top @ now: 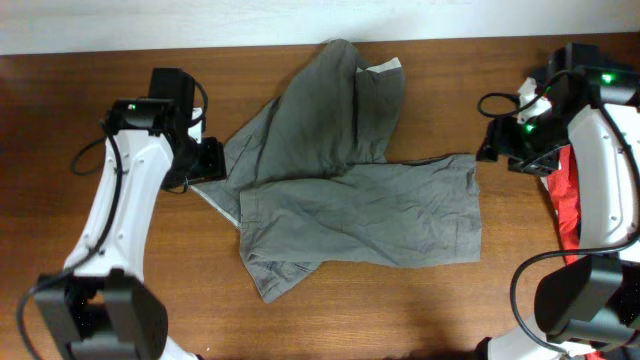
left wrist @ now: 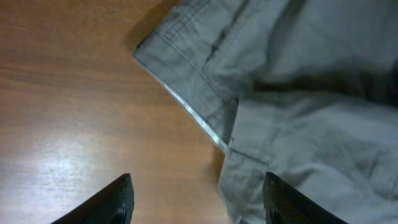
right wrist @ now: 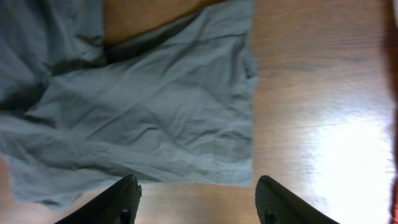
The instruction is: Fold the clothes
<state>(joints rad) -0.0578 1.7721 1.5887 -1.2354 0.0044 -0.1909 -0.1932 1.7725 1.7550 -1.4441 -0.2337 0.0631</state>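
Wooden table (top: 60,80) filling the overhead frame. At its centre, the grey-olive shorts (top: 360,200), flat but rumpled: one leg stretched left to right toward the right edge, the other angled up to the top centre, waistband end at lower left. Long axis roughly horizontal, so probably a fold along it, each arm taking its own end. Left gripper (top: 208,160) at middle left, just beside the waist-side corner; right gripper (top: 492,150) at middle right, just beside the leg hem; about equally near. Both with jaws spread, nothing between them. Overhead and in the right wrist view: red garment (top: 568,215) at far right, beside the right arm. Overhead and in the left wrist view: pale lining strip (left wrist: 193,118) along the turned edge.
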